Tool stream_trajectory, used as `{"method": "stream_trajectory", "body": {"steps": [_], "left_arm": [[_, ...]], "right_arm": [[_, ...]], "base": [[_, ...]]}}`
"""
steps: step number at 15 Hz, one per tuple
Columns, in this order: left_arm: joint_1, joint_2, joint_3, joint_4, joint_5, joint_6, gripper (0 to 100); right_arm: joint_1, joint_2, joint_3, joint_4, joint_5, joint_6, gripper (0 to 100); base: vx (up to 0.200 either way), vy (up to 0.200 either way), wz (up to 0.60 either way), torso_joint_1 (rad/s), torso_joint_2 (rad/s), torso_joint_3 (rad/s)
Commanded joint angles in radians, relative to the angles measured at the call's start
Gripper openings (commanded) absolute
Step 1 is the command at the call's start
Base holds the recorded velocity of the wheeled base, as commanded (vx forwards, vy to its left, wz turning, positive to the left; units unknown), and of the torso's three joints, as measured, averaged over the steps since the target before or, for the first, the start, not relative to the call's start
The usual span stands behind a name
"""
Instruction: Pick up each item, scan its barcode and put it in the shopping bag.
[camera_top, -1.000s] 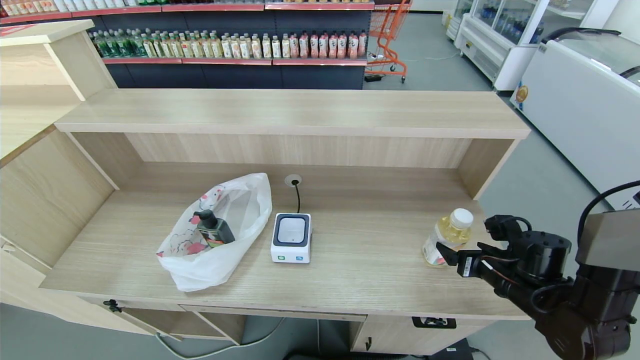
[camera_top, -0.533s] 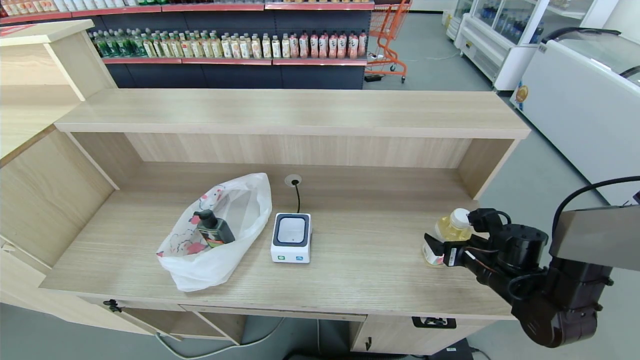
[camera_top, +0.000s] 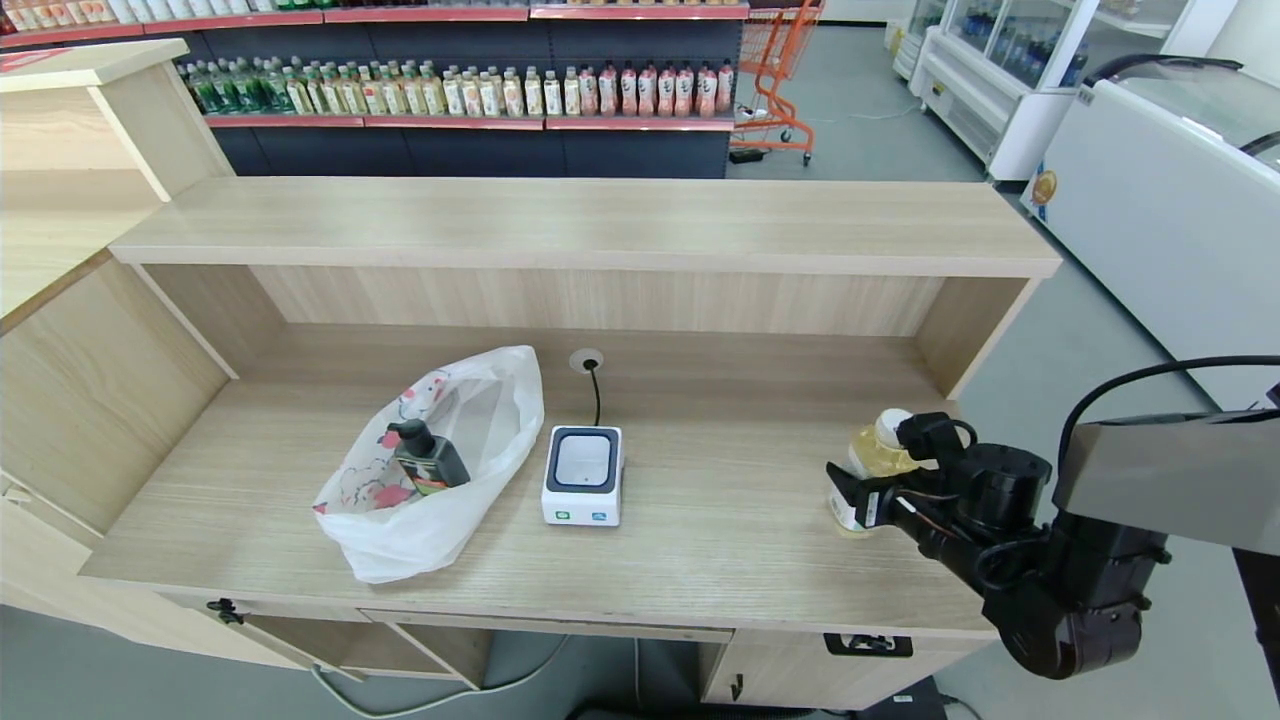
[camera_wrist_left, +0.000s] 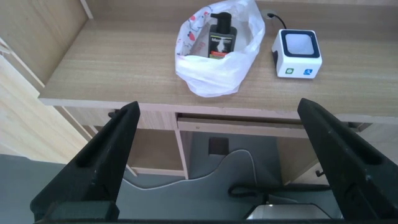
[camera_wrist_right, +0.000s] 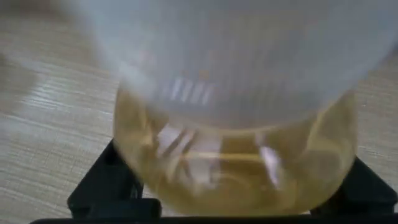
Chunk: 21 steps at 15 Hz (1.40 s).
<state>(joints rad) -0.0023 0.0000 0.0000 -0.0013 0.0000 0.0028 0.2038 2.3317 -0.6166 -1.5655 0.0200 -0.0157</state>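
Since the earlier frames, the right arm has advanced across the desk (camera_top: 730, 560) toward 9 o'clock. Its right gripper (camera_top: 872, 464) has gone from standing short of the yellow bottle (camera_top: 866, 450) to enclosing it. In the last half second the yellow bottle has shifted with it toward 9 o'clock.

Right gripper: closing on the yellow bottle. One finger lies across the label on the side facing the scanner (camera_top: 582, 475), and the other is behind the body below the white cap (camera_top: 889, 420). The right wrist view confirms this, with the yellow bottle (camera_wrist_right: 236, 155) between dark fingers (camera_wrist_right: 102, 190) at either side.

Yellow bottle: at the desk's 3 o'clock end, well apart from the scanner and leaning slightly. Whether its base rests on the desk cannot be told.

Left gripper (camera_wrist_left: 219, 124): released, with its fingers spread wide. It is held off the desk's near 6 o'clock edge and grips nothing.

Shopping bag (camera_top: 495, 400): lying open on the desk just beside the scanner, at the scanner's 9 o'clock. A dark pump bottle (camera_top: 432, 462) lies inside it, its pump pointing toward 11 o'clock.

Scanner: white, window facing up. Its black cable (camera_top: 595, 395) runs toward 12 o'clock into a grommet in the desk.
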Motion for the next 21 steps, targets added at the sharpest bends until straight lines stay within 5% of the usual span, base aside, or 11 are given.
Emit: {"method": "stream_trajectory", "body": {"steps": [1, 5, 10, 11, 16, 21], "left_arm": [[0.001, 0.002, 0.000, 0.000, 0.000, -0.001, 100], [-0.001, 0.000, 0.000, 0.000, 0.000, -0.001, 100], [0.001, 0.002, 0.000, 0.000, 0.000, -0.001, 100], [0.001, 0.000, 0.000, 0.000, 0.000, 0.000, 100], [-0.001, 0.002, 0.000, 0.000, 0.000, -0.001, 100], [-0.001, 0.002, 0.000, 0.000, 0.000, -0.001, 100]], "right_arm": [[0.005, 0.005, -0.002, -0.005, -0.002, -0.018, 0], [0.005, -0.011, 0.061, -0.005, 0.000, -0.101, 0], [0.009, -0.143, 0.020, 0.027, 0.084, -0.015, 0], [0.026, -0.295, 0.021, 0.137, 0.201, 0.068, 0], [0.138, -0.690, 0.051, 0.555, 0.429, 0.254, 0], [0.269, -0.827, 0.149, 0.679, 0.509, 0.257, 0]], "base": [[0.000, 0.000, 0.00, 0.000, 0.00, 0.000], [0.000, 0.000, 0.00, 0.000, 0.00, 0.000], [0.000, 0.000, 0.00, 0.000, 0.00, 0.000], [0.000, 0.000, 0.00, 0.000, 0.00, 0.000], [0.000, 0.000, 0.00, 0.000, 0.00, 0.000], [0.000, 0.000, 0.00, 0.000, 0.00, 0.000]]}}
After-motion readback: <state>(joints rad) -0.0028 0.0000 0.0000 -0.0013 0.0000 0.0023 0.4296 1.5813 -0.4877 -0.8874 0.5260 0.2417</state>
